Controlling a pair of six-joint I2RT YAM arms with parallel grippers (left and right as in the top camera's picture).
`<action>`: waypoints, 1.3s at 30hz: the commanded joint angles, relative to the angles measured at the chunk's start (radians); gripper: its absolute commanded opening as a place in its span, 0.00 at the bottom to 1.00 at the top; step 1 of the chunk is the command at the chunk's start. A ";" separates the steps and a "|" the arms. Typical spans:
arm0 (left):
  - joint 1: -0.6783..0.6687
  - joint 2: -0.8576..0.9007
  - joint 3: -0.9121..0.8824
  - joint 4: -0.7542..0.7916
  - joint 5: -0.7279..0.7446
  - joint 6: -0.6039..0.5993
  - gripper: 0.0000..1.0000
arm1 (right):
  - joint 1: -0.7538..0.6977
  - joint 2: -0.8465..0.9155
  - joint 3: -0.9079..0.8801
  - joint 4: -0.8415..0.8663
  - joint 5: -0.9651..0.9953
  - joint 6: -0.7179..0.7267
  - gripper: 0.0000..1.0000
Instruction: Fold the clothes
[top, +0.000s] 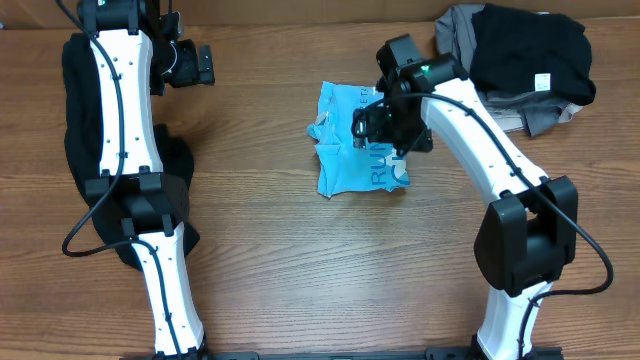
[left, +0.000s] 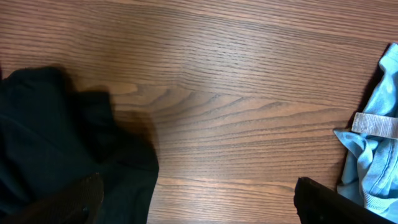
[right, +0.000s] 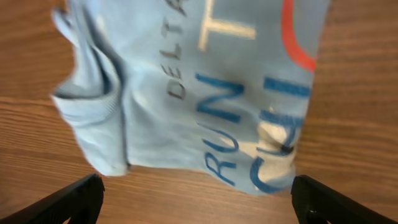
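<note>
A long black garment (top: 75, 110) is laid along the left side of the table (top: 260, 250), and the left arm (top: 125, 120) is stretched out over it. The left gripper (top: 192, 64) is held near the far left corner. In its wrist view its fingers (left: 78, 200) are seen spread wide at the two bottom corners, with bare wood and an edge of the black garment between them. In that view the black garment is seen beneath the left finger and an edge of the T-shirt beside the right one; whether either is touched cannot be told.

The light blue T-shirt (top: 345, 150) is laid at the middle of the table, folded into a small, somewhat rumpled packet with the print upward. "RUN" in blue and "DELTA" in dark letters can be read in the right wrist view. The right gripper (top: 385, 125) is held over the right part of the T-shirt. Its jaws are spread wide, one to each side of the packet's edge, and nothing is pinched.

At the far right corner a pile (top: 530, 60) of black and grey garments is heaped, apart from the T-shirt, with a black one uppermost.
</note>
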 joint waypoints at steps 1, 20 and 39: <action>-0.004 -0.013 0.016 0.002 -0.003 0.016 1.00 | 0.013 -0.023 -0.098 0.015 0.002 0.026 0.98; -0.004 -0.013 0.016 0.016 -0.003 0.016 1.00 | -0.160 -0.023 -0.458 0.401 0.190 0.025 0.59; -0.003 -0.013 0.016 0.085 -0.004 0.016 1.00 | 0.054 -0.103 -0.139 0.312 0.201 -0.322 0.89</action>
